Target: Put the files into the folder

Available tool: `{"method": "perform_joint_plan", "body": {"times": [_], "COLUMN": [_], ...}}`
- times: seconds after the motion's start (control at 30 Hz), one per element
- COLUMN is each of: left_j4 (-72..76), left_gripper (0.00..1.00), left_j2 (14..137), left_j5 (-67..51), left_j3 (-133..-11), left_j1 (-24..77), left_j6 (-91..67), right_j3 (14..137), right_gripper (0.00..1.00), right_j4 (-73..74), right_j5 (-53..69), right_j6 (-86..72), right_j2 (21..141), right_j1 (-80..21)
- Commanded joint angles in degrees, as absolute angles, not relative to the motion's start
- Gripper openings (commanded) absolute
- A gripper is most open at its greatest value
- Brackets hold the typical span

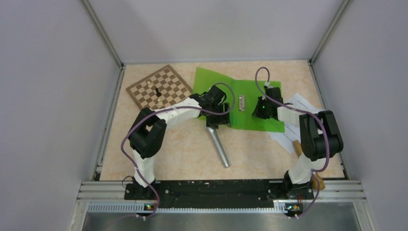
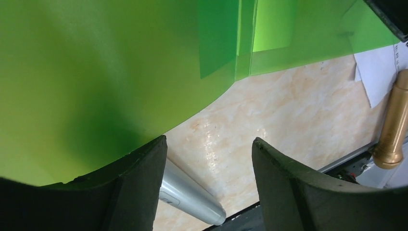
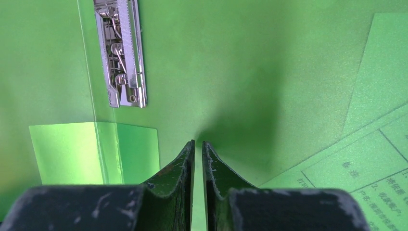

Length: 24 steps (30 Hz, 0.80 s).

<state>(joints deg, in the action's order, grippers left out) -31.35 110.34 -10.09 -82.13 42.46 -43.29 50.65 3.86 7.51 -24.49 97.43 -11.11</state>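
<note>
Folder point(image 1: 206, 82) is receiving your right gripper point(image 3: 198, 144) on its right-hand cover. The jaws are standing all but closed, with only a sliver of green showing between them and nothing held. The tips are pointing down at the cover; whether they are pressing on it cannot be confirmed.

Just beyond those tips, the metal clip point(image 3: 120, 53) is lying along the spine fold, with a lighter green inner pocket point(image 3: 94, 151) nearer the wrist. To the other side, printed lines of the files point(image 3: 380, 163) are showing through the translucent plastic.

Your left gripper point(image 2: 209, 144) is hovering with its jaws wide apart and nothing held between them. The left cover's near edge is curving past the outer side of one finger point(image 2: 139, 192). Contact there cannot be determined. A silver cylinder point(image 2: 187, 195) is lying just behind that finger, pointing toward the near edge.

In the top view, the folder is lying open about midway along the far edge. The files are lying toward the right edge, partly tucked under the folder's right cover. A chessboard point(image 1: 160, 86) carrying a few pieces is sitting toward the far left corner, just beside the left cover. A brass-coloured cylinder point(image 2: 393, 125) is lying near the right edge, close to the right arm's base.
</note>
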Motion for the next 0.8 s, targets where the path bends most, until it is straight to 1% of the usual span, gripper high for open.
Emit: {"method": "perform_joint_plan", "body": {"times": [0.0, 0.43, 0.67, 0.77], "left_j4": [-34.5, -40.9, -41.5, -41.7], "left_gripper": [0.70, 0.69, 0.69, 0.69], "left_j2": [109.1, 108.9, 107.1, 106.3], "left_j5": [-8.3, -7.6, -6.5, -6.6], "left_j3": [-83.5, -81.3, -80.3, -81.7], "left_j1": [42.1, 42.1, 42.1, 42.1], "left_j6": [-38.8, -37.0, -36.8, -36.3], "right_j3": [51.3, 52.0, 52.2, 52.4], "right_gripper": [0.11, 0.11, 0.11, 0.11], "right_j4": [6.8, 5.5, 5.4, 5.6], "right_j5": [8.2, 10.0, 10.1, 10.1], "right_j6": [-23.9, -24.8, -24.9, -25.0], "right_j2": [98.4, 100.3, 100.6, 100.4], "right_j1": [-11.5, -11.5, -12.0, -12.2]}}
